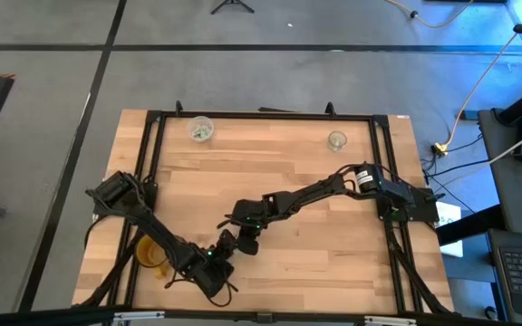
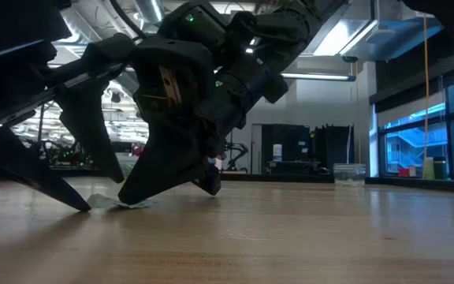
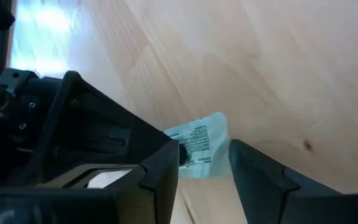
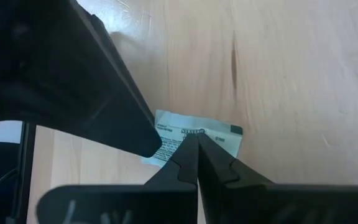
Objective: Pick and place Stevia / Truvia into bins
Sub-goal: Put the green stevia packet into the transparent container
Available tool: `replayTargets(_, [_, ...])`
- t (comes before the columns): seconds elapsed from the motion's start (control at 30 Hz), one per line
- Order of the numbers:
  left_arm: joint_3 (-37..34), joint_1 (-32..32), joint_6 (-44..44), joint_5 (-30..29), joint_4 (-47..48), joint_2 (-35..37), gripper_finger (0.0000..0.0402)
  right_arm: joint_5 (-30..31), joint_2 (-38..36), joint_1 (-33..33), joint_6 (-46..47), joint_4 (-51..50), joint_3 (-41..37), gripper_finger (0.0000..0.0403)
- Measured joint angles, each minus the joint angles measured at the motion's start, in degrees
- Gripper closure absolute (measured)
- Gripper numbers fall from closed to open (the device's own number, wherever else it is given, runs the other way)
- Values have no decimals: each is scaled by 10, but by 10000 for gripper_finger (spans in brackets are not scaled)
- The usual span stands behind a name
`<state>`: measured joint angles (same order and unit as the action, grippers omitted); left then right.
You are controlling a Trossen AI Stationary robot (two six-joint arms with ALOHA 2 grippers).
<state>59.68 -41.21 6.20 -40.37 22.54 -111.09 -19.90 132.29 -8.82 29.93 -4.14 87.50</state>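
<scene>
The sachet [image 3: 199, 148] is a thin paper packet, whitish with green print, lying flat on the wooden counter [image 1: 288, 172] at the lower middle of the high view, hidden there beneath the two arms. By its look it weighs almost nothing, bends easily and offers no raised edge, so a pinch from straight above is likely to slide off; the safer hold seems to be across a short edge or a corner that has lifted, with the tips pressed down to the wood.

The left gripper [image 3: 205, 163] has its jaws spread, one to each side of the packet, the near tip touching or just over its printed face. The right gripper [image 4: 197, 144] has its jaws pressed together, their point resting on the packet's lower edge at frame centre; whether paper is caught between them I cannot tell.

The high view shows the two bins along the counter's top edge: the wider cloudy cup [image 1: 200, 129] at upper left with packets inside, the narrow clear cup [image 1: 336, 140] at upper right, and a yellow mug [image 1: 150, 253] at lower left. The low view shows the packet [image 2: 120, 203] flat on the wood under both dark grippers, its edge slightly raised.
</scene>
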Motion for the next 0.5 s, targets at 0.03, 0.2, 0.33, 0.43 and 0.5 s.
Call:
replayTargets(0.03, [0,0,2,-4,1,0,261,-2,0,0,0,0,0,403])
replayTargets(0.2, [-1,0,6,-23,1,-1,261,-5,0,0,0,1,0,403])
replayTargets(0.33, [-2,1,-9,-26,-4,-1,261,-6,0,0,0,1,0,403])
replayTargets(0.43, [-2,1,-14,-25,-2,-1,261,-7,0,0,0,1,0,403])
replayTargets(0.5, [-1,1,-14,-21,5,-1,261,-9,0,0,-1,1,0,403])
